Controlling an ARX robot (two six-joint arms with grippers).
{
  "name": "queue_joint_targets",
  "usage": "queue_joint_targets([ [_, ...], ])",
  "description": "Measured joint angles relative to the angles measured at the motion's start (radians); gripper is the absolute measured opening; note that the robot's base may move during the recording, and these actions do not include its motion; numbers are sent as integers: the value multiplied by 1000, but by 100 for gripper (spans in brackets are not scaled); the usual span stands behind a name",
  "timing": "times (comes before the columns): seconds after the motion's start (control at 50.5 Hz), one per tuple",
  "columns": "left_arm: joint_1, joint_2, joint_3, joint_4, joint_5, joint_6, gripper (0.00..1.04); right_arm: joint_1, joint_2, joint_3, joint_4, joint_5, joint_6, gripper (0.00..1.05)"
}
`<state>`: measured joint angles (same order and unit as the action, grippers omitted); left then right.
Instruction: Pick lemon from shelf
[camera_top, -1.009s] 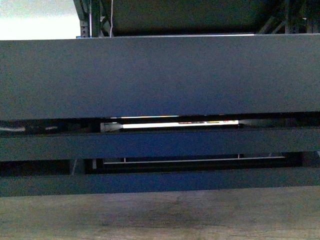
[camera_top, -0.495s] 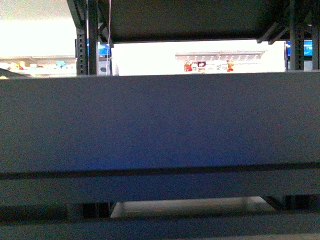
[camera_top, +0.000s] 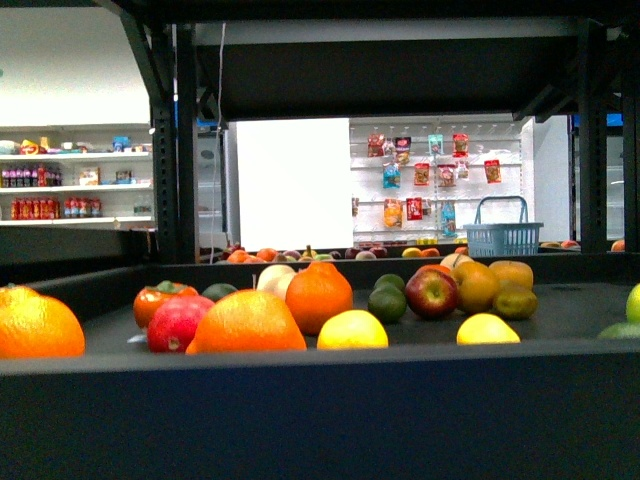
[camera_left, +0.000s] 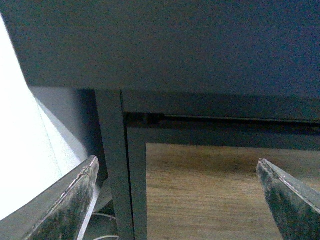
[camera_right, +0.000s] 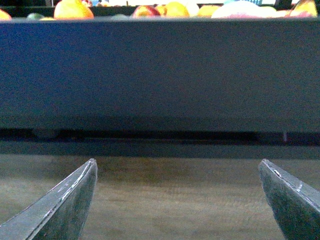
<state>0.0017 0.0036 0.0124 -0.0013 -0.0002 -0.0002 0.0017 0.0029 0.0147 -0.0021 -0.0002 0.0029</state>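
Clearly on the shelf (camera_top: 320, 410), behind its thick front edge: one lemon (camera_top: 352, 330) just beside a big orange (camera_top: 247, 322), a second lemon (camera_top: 487, 329) further right, well apart. Left gripper (camera_left: 176, 162) spread wide, empty, near a shelf post (camera_left: 117, 175). Right gripper (camera_right: 177, 162) also spread wide, empty, below the edge, facing the wood panel (camera_right: 175, 200).

Your left gripper (camera_left: 176, 160): two tapered, wedge-shaped fingers (camera_left: 65, 210), dark grey, with mottled, scuffed faces and a pale worn line along the edges, showing in both lower corners of the frame. Your right gripper (camera_right: 177, 161): a matching tapered pair, dark grey and smoother, each with a thin light edge.
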Motion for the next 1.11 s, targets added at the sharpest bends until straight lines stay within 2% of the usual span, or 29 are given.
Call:
queue_joint_targets([
  [1.108, 0, 0, 0, 0, 0, 0, 97, 0, 0, 0, 0, 0, 0, 97],
])
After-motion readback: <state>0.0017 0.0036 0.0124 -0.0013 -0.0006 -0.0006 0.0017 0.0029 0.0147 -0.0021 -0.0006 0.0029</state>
